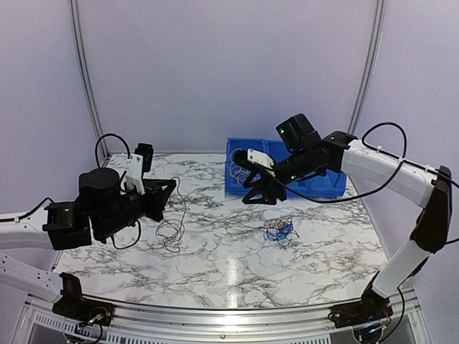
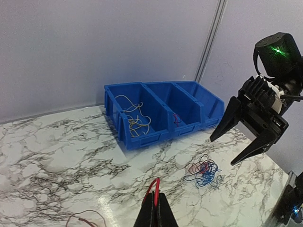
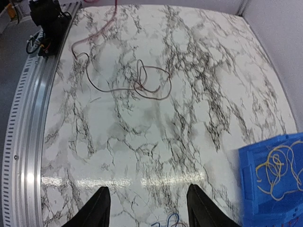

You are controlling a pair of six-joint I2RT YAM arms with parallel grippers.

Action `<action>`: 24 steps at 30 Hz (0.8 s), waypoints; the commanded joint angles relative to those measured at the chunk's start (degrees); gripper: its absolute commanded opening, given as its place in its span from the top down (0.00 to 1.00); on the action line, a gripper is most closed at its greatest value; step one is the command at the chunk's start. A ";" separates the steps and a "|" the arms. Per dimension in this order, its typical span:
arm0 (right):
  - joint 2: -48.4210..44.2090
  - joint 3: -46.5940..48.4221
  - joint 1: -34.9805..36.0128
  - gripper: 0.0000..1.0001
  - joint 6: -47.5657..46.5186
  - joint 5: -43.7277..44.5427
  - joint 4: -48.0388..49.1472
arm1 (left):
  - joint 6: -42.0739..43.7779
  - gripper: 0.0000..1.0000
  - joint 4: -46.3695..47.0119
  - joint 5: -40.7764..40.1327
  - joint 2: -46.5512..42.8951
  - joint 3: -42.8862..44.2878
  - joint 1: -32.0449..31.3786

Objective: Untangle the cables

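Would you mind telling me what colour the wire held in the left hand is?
Red wire, clearest in the left wrist view.

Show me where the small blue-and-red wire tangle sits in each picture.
Top external: wire tangle right of centre, nearer than the blue bin.
Left wrist: lower right, before the bin.
Right wrist: only a blue loop at the bottom edge.
Shared landmark: the blue bin.
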 commanded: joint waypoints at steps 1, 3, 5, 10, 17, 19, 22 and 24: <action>-1.07 -0.66 1.24 0.40 8.33 -9.43 12.45 | -8.31 1.00 9.34 5.12 2.58 -1.24 -0.04; 1.27 0.73 1.70 0.37 10.90 -11.53 13.70 | -9.63 1.00 11.34 4.58 3.14 -2.34 -0.04; 5.26 3.61 2.12 0.36 12.92 -13.70 12.78 | -10.48 1.00 12.60 4.00 3.42 -2.73 -0.04; 9.74 6.37 4.33 0.33 17.09 -13.89 14.54 | -11.99 1.00 13.40 2.94 3.46 -3.19 -0.04; 13.21 8.52 8.30 0.29 18.50 -15.73 15.18 | -12.27 1.00 13.78 2.25 2.89 -4.02 -0.04; 14.00 9.07 8.86 0.28 18.75 -16.74 15.23 | -12.31 1.00 13.86 2.25 2.86 -4.14 -0.04; 15.79 10.17 9.18 0.27 20.78 -17.77 16.13 | -12.39 1.00 14.02 2.38 2.78 -4.06 -0.04; 17.56 11.90 9.23 0.27 22.23 -18.03 16.30 | -12.48 1.00 14.08 2.42 2.57 -4.17 -0.04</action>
